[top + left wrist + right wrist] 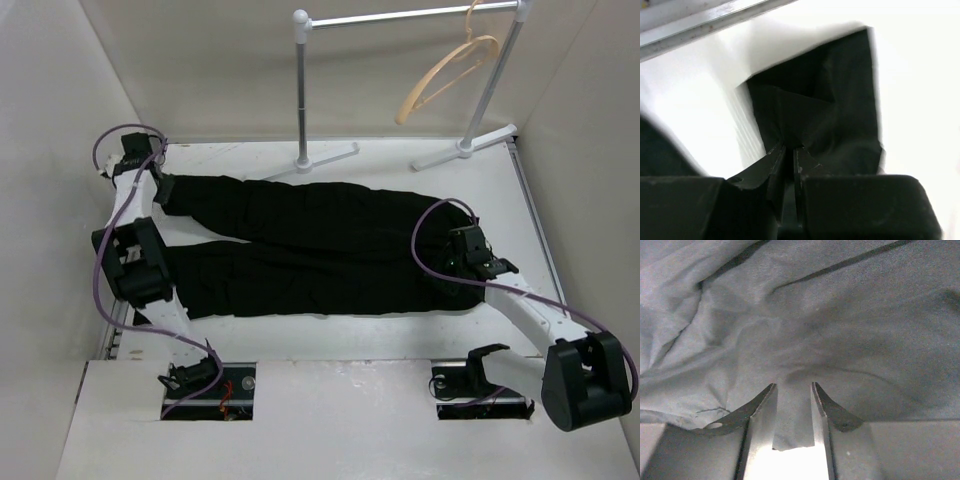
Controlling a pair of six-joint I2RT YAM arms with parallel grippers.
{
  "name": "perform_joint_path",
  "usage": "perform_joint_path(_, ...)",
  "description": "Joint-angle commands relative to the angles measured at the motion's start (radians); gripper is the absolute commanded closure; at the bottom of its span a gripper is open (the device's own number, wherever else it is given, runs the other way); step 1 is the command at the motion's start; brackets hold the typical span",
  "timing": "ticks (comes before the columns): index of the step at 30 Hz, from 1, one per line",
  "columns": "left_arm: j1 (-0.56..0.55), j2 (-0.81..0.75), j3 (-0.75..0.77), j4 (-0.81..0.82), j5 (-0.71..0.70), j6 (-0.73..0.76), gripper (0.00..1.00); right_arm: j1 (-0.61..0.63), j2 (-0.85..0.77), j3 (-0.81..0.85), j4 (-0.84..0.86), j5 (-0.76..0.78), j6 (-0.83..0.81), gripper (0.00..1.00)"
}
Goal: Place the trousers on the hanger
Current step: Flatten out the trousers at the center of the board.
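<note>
The black trousers (310, 250) lie flat on the white table, legs pointing left and waist at the right. My left gripper (160, 188) is at the far-left end of the upper leg. In the left wrist view my left gripper (791, 146) has its jaws almost together, pinching black cloth (840, 100) at the hem. My right gripper (462, 262) is at the waist end. In the right wrist view my right gripper (793, 385) has its jaws apart over the cloth (790, 315), with no fold between them. The tan hanger (450, 70) hangs on the rail at the back right.
The silver rail (400, 17) on two posts with white feet (325, 157) stands at the back, just behind the trousers. White walls close in on the left, back and right. Purple cables loop over both arms.
</note>
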Motion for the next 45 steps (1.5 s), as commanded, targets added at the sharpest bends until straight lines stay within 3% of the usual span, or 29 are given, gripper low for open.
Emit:
perform_joint_path(1,-0.018,-0.221,-0.079,0.014,-0.050,0.044,0.91,0.008,0.010,-0.012,0.068,0.006,-0.006,0.59)
perform_joint_path(9,0.037,-0.301,-0.436,0.046,-0.156,0.041,0.83,0.009,0.008,0.006,0.080,-0.007,-0.007,0.50)
perform_joint_path(11,0.063,-0.297,-0.466,0.067,-0.139,0.038,0.65,0.009,0.001,0.008,0.077,-0.009,-0.011,0.49)
perform_joint_path(14,0.094,-0.313,-0.466,0.113,-0.084,0.053,0.49,0.009,-0.012,0.005,0.079,-0.014,-0.006,0.48)
perform_joint_path(18,0.102,-0.333,-0.401,0.149,-0.032,0.063,0.45,0.012,-0.012,-0.003,0.082,-0.014,0.003,0.48)
perform_joint_path(20,0.095,-0.333,-0.357,0.146,-0.024,0.061,0.47,0.017,-0.010,-0.006,0.082,-0.014,0.009,0.57)
perform_joint_path(23,0.069,-0.385,-0.329,0.163,-0.058,0.058,0.52,0.017,-0.016,0.015,0.065,-0.017,0.003,0.80)
perform_joint_path(25,0.045,-0.421,-0.329,0.186,-0.098,0.058,0.52,0.000,-0.022,0.051,0.060,-0.017,-0.003,0.86)
perform_joint_path(28,0.002,-0.384,-0.277,0.207,-0.124,0.070,0.50,-0.044,0.004,0.147,0.069,-0.018,-0.015,0.87)
perform_joint_path(31,-0.052,-0.225,-0.120,0.171,-0.066,0.081,0.49,-0.089,0.089,0.274,0.074,0.009,-0.026,0.86)
perform_joint_path(35,-0.107,-0.084,-0.044,0.167,-0.052,0.061,0.49,-0.190,0.229,0.422,0.097,0.051,-0.024,0.80)
perform_joint_path(40,-0.106,0.021,-0.096,0.183,-0.073,0.037,0.50,-0.345,0.482,0.606,0.100,0.163,-0.127,0.50)
perform_joint_path(45,-0.060,0.023,-0.220,0.233,-0.102,-0.008,0.50,-0.420,0.688,0.723,0.053,0.200,-0.184,0.42)
